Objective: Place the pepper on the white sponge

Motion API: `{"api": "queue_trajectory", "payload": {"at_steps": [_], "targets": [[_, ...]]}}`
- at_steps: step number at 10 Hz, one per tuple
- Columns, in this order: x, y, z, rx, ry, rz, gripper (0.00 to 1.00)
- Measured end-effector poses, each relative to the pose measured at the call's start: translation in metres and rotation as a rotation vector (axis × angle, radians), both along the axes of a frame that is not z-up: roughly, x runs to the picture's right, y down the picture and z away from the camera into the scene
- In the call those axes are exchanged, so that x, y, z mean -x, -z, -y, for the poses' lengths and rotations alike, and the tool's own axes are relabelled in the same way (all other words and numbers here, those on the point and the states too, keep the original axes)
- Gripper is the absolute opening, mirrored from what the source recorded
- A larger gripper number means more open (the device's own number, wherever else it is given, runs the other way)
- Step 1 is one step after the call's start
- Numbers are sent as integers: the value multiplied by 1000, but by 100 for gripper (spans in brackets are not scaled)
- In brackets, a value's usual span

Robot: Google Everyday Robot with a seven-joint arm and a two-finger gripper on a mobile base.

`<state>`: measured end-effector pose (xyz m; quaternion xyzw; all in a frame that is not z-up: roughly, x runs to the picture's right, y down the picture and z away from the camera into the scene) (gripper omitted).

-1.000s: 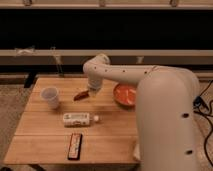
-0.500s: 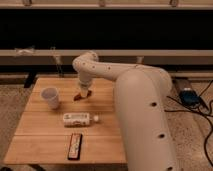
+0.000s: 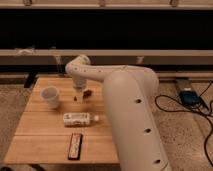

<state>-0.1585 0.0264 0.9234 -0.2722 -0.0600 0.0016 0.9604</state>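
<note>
Straight ahead, we are looking at a wooden desk [image 3: 35, 135], where a bulky white arm [image 3: 130, 110] is reaching in from the right. Its end effector [image 3: 78, 95] is pointing down over the far middle of the desk; we cannot tell how wide it is standing. The pepper [image 3: 76, 99] is lying as a small dark shape right at its tip, near a white cup [image 3: 50, 96]. Nearer us, a white bottle [image 3: 77, 119] is lying on its side, and a black-and-red bar [image 3: 75, 145] is lying flat.
</note>
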Motion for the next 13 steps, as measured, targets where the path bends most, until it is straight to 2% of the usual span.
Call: {"api": "queue_trajectory", "payload": {"at_steps": [5, 6, 8, 10, 11, 13], "targets": [[8, -39, -6, 38, 53, -63, 80], [10, -43, -7, 48, 65, -72, 76], [9, -53, -9, 71, 86, -99, 55], [6, -59, -12, 88, 96, -123, 39], [6, -60, -14, 100, 104, -138, 27], [7, -59, -15, 100, 107, -141, 8]]}}
